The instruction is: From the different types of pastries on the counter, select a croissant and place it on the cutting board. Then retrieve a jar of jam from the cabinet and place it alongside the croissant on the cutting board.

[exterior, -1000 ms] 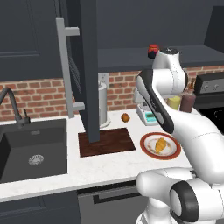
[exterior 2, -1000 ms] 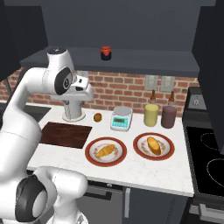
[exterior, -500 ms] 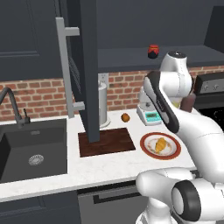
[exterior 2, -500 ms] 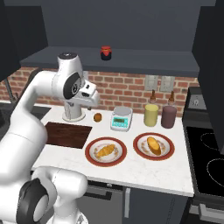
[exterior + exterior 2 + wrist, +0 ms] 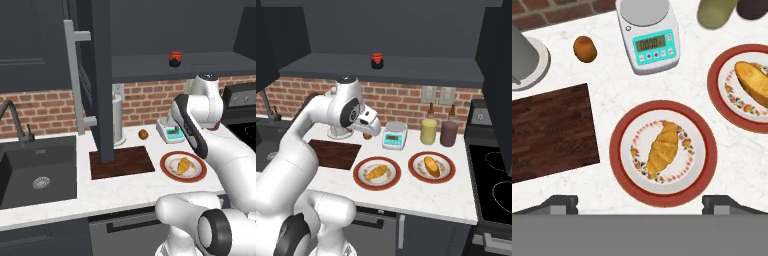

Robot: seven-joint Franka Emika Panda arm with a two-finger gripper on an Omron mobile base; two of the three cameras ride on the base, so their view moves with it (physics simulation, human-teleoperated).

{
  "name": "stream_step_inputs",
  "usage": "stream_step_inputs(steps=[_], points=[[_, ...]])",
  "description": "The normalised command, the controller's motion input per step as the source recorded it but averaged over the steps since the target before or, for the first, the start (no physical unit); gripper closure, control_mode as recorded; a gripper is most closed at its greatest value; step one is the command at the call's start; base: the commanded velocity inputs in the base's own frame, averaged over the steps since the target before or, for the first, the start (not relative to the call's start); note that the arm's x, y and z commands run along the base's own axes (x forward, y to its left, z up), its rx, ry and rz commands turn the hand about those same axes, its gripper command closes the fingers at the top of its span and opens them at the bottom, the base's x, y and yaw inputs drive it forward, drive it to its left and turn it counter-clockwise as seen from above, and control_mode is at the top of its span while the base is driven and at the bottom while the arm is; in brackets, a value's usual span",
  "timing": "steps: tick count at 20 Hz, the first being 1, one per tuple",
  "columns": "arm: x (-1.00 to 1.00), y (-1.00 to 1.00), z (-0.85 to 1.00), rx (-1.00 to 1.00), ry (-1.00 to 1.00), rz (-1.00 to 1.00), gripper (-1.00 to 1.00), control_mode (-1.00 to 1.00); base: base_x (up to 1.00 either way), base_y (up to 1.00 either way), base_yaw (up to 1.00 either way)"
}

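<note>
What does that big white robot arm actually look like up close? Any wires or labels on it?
The arm is glossy white, built of rounded tube-like segments with dark grey rings and caps at the joints. No loose cables or markings are visible. The gripper ends in two small, dark, blocky finger tips.

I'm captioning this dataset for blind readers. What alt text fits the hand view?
Top-down view of a white counter: a croissant on a red-rimmed plate sits centre, above the open end effector. A dark cutting board lies left, a kitchen scale above, and a second plated pastry at right.
</note>
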Motion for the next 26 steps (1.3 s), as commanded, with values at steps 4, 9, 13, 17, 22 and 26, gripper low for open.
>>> stream_step_inputs(steps=[4,9,13,17,22,26], points=[[0.0,-0.38,-0.52,0.01,0.0,-0.11,-1.0,-1.0,0.0,0.0,0.0],[0.14,-0.15,-0.45,0.0,0.01,-0.05,-1.0,-1.0,0.0,0.0,0.0],[0.0,-0.03,-0.51,0.0,0.0,-0.02,-1.0,-1.0,0.0,0.0,0.0],[0.0,-0.07,-0.56,0.0,0.0,-0.01,-1.0,-1.0,0.0,0.0,0.0],[0.03,-0.09,-0.52,0.0,0.0,-0.01,-1.0,-1.0,0.0,0.0,0.0],[0.18,0.0,-0.32,0.0,0.0,0.0,-1.0,-1.0,0.0,0.0,0.0]])
